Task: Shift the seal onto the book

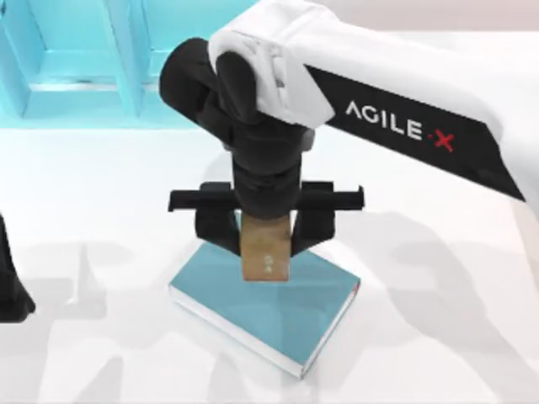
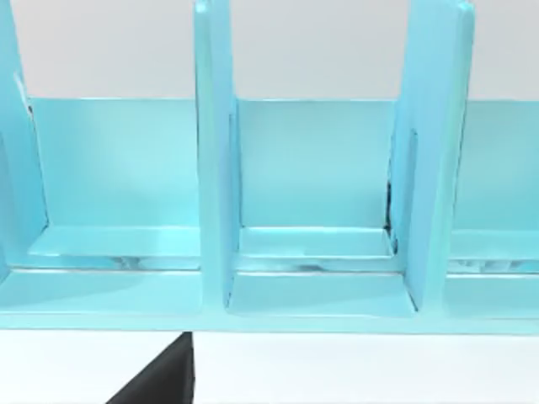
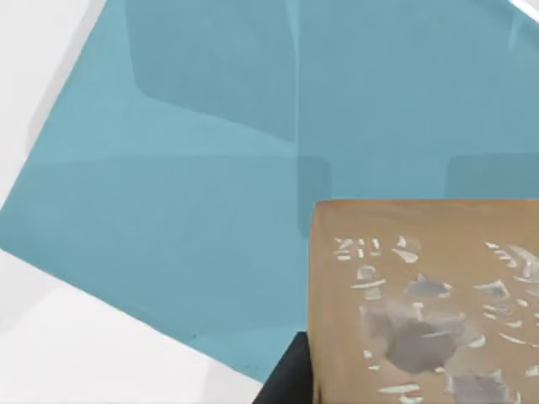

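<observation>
The seal is a tan-brown block with a small white mark on its front. My right gripper is shut on it, a black finger on either side. It hangs just over the far part of the teal book, which lies flat near the middle of the table with white page edges and a red spot at one corner. In the right wrist view the seal's carved face is close up, with the book's cover beneath it. My left arm is parked at the table's left edge.
A light-blue compartment shelf stands at the back left, and the left wrist view looks straight into its compartments. White tabletop surrounds the book on all sides.
</observation>
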You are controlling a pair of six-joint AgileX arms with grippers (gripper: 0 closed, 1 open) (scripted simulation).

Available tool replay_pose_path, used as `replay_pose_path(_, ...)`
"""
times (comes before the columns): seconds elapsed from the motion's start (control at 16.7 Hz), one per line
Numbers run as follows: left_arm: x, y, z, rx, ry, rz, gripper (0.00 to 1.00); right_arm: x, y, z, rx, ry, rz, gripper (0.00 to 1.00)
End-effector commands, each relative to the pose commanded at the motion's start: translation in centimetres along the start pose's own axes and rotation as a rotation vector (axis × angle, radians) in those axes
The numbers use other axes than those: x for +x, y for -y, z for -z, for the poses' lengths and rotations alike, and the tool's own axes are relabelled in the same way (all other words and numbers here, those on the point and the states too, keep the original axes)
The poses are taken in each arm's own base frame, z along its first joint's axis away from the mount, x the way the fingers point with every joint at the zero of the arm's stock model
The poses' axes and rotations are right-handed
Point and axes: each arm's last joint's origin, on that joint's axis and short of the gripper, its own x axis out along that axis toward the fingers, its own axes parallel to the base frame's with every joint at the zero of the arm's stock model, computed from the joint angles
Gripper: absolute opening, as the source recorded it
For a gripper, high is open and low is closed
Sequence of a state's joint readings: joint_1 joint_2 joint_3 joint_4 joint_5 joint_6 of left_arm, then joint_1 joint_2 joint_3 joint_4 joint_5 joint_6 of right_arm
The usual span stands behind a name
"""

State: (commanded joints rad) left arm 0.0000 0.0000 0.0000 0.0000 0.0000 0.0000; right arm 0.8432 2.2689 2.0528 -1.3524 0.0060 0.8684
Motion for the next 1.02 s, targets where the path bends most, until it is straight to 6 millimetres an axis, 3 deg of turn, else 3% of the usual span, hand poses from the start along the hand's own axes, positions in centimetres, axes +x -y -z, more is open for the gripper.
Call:
replay_pose_path(0.12, 0.0, 0.0, 0.0, 0.0, 0.0, 0.0, 1.0, 0.0, 0.0, 0.0, 0.0, 0.0, 0.0, 0.0)
replay_pose_path(0.9, 0.0, 0.0, 0.0, 0.0, 0.0, 0.0, 1.0, 0.0, 0.0, 0.0, 0.0, 0.0, 0.0, 0.98)
replay_pose_path(1.02, 0.0, 0.0, 0.0, 0.0, 0.0, 0.0, 1.0, 0.0, 0.0, 0.0, 0.0, 0.0, 0.0, 1.0)
